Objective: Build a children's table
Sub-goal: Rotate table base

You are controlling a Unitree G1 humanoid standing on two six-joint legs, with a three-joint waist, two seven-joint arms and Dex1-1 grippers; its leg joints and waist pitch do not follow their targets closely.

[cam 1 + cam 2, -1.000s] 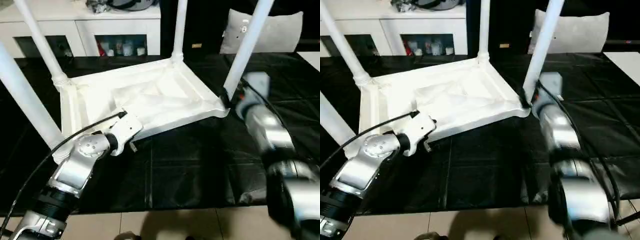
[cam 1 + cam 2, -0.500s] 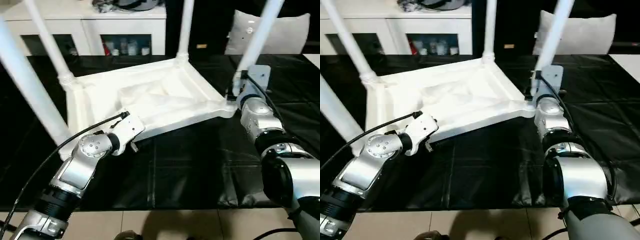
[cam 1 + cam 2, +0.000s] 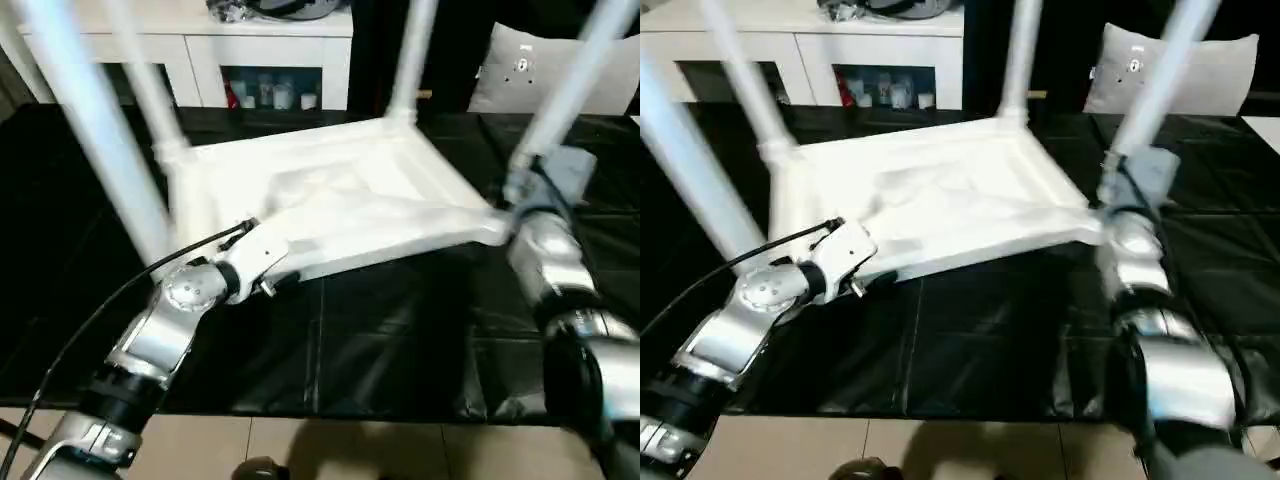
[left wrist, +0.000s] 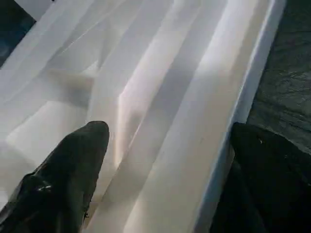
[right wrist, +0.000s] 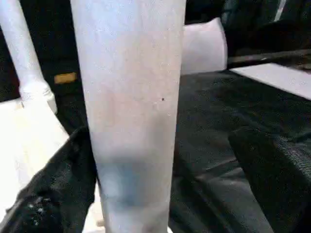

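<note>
My left gripper (image 4: 160,165) jaws are wide apart, straddling the near rim of the children's table (image 3: 340,200), one finger (image 4: 73,170) inside on the ribs. Right gripper (image 5: 160,194) jaws are spread w/ a leg (image 5: 129,97) between them, near its socket. It lies upside down on the black table (image 3: 400,340), legs up.

We are seeing a white tabletop (image 3: 330,215) with white legs (image 3: 95,130) lying on a black table cover (image 3: 400,350); our forearms (image 3: 170,320) are showing silver, our fingers (image 4: 68,179) black, the cabinet (image 3: 200,40) white.
</note>
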